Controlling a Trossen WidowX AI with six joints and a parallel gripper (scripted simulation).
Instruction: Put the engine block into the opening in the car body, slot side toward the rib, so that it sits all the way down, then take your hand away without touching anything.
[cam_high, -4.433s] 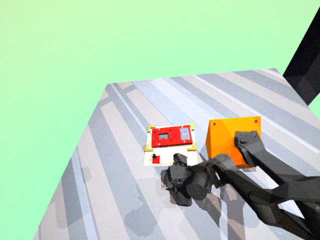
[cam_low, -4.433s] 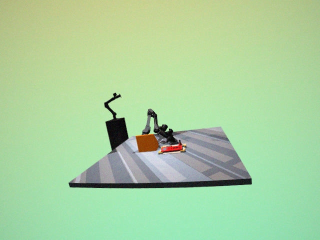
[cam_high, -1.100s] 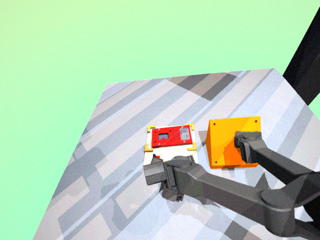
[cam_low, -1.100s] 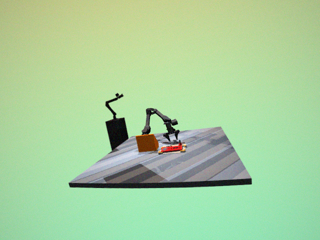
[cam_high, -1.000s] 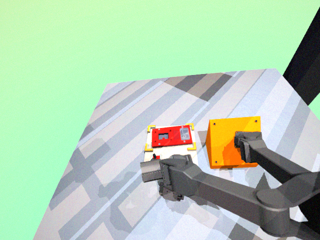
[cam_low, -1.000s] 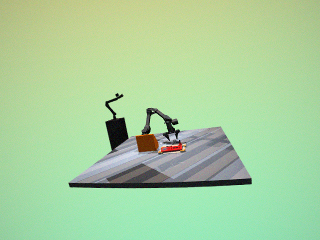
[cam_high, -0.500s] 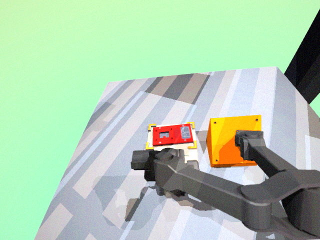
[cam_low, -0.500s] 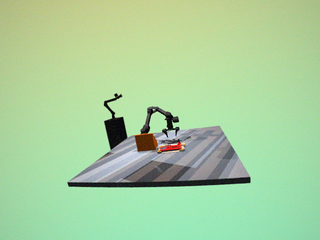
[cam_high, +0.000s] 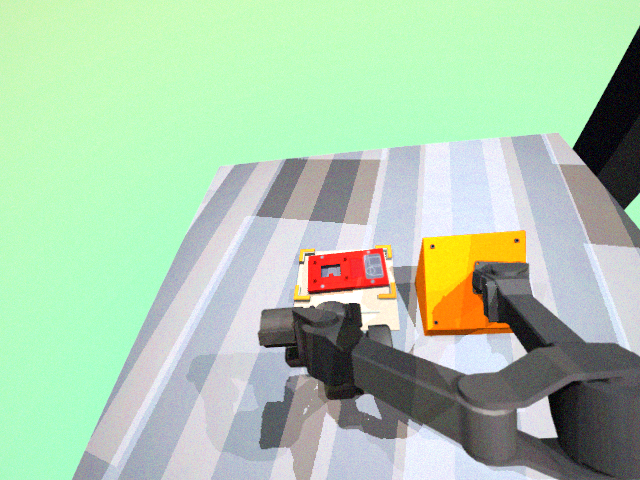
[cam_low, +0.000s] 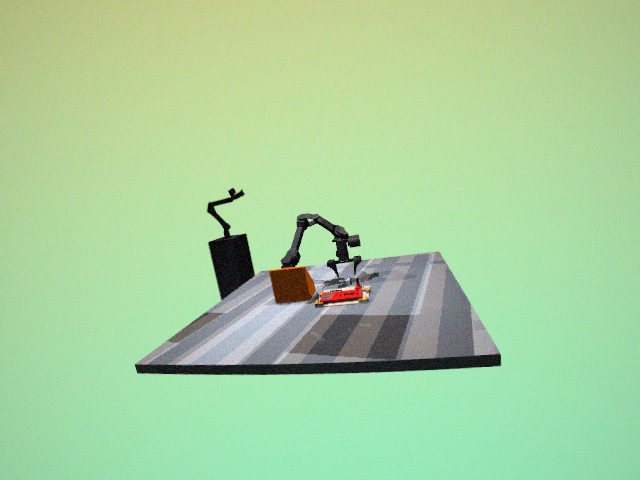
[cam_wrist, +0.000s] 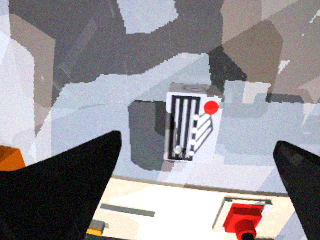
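The engine block (cam_wrist: 206, 145), white and grey with dark slots and a red dot, rests on the table in the wrist view. My gripper (cam_wrist: 198, 143) (cam_low: 345, 275) is open and empty. It is above the block, its fingers spread on either side with gaps. In the top view the hand hides the block. The red car body (cam_high: 356, 279) (cam_low: 340, 296) lies on a cream base (cam_high: 385, 310) (cam_wrist: 170, 197) between yellow corner pieces. Its opening (cam_high: 330, 270) is empty, with a small red rib at one edge.
A red piece with a dark knob (cam_wrist: 242, 217) sits on the base near my right finger in the wrist view. An orange box (cam_high: 447, 258) (cam_low: 291, 285) stands beside the base. A black pillar (cam_low: 231, 263) (cam_high: 612, 118) bears another small arm (cam_low: 219, 214).
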